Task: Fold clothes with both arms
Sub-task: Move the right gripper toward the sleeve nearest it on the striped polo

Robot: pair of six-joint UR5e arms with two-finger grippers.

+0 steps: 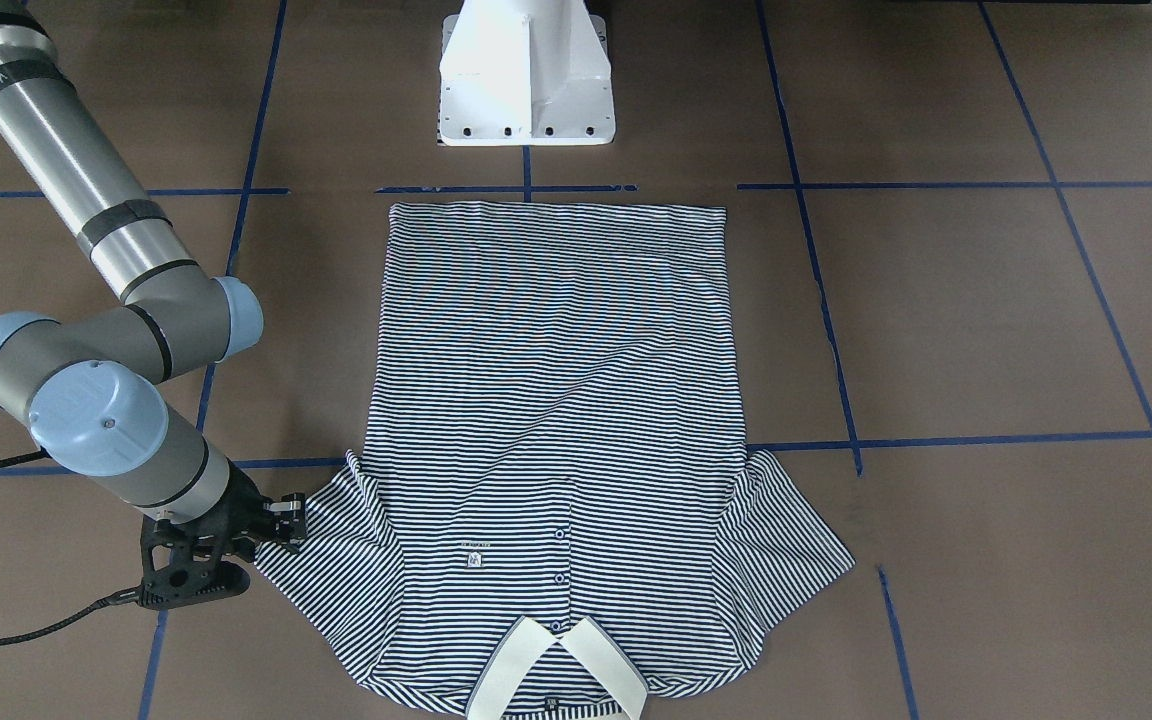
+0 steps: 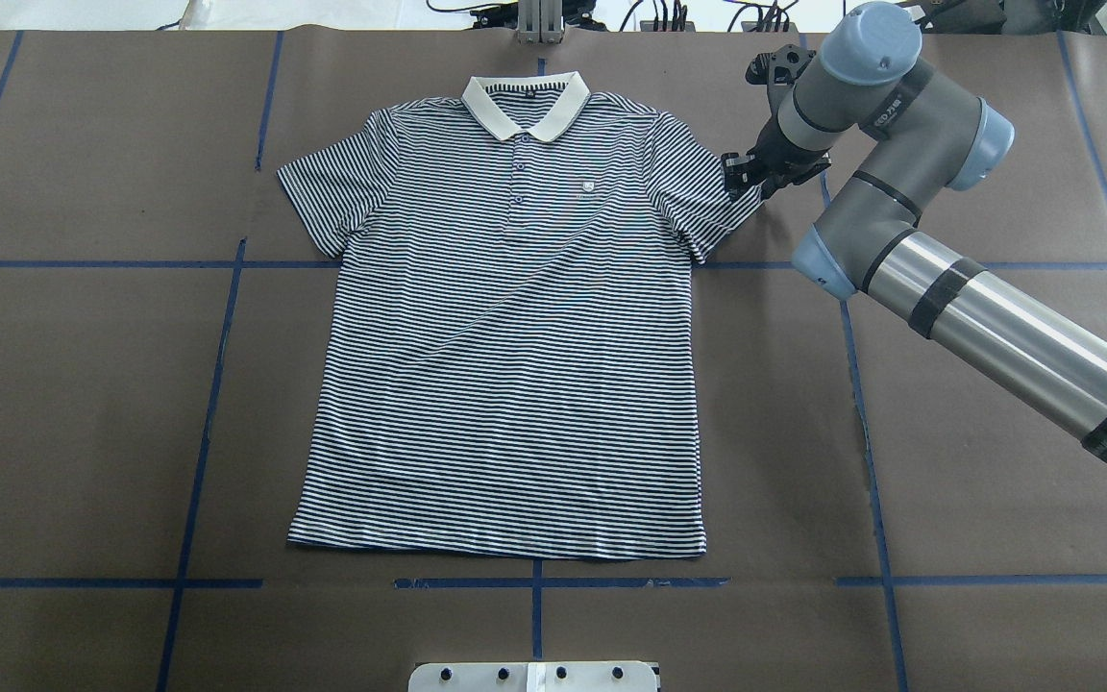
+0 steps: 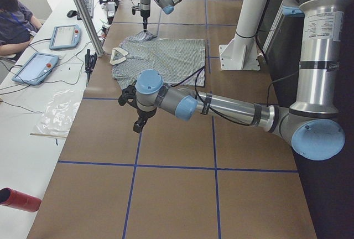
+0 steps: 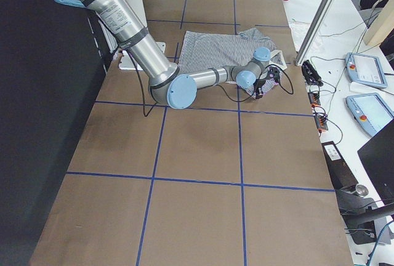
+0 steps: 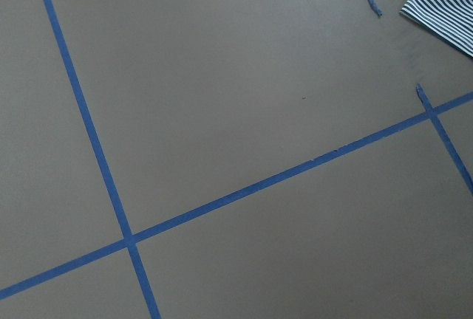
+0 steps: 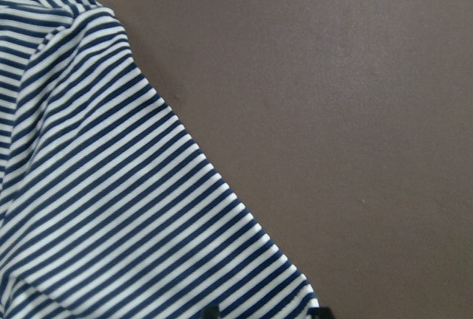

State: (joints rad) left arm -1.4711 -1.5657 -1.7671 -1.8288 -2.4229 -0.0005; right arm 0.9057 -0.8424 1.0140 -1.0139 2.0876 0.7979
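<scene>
One polo shirt (image 2: 505, 384), right fingers (image 2: 736, 176) at sleeve (image 2: 707, 207)

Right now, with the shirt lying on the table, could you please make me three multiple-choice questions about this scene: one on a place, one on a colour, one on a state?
1. Where is the right gripper?
A. At the bottom hem
B. At the outer edge of a sleeve
C. Over the chest logo

2. What colour is the collar of the polo shirt?
A. White
B. Red
C. Green

3. In what state is the polo shirt?
A. Folded in half
B. Crumpled in a heap
C. Spread flat, front side up

Answers:
1 B: it sits at the cuff of the sleeve on the robot's right.
2 A: the collar is plain white against the navy-and-white stripes.
3 C: both sleeves lie out to the sides and the placket buttons show.
</scene>
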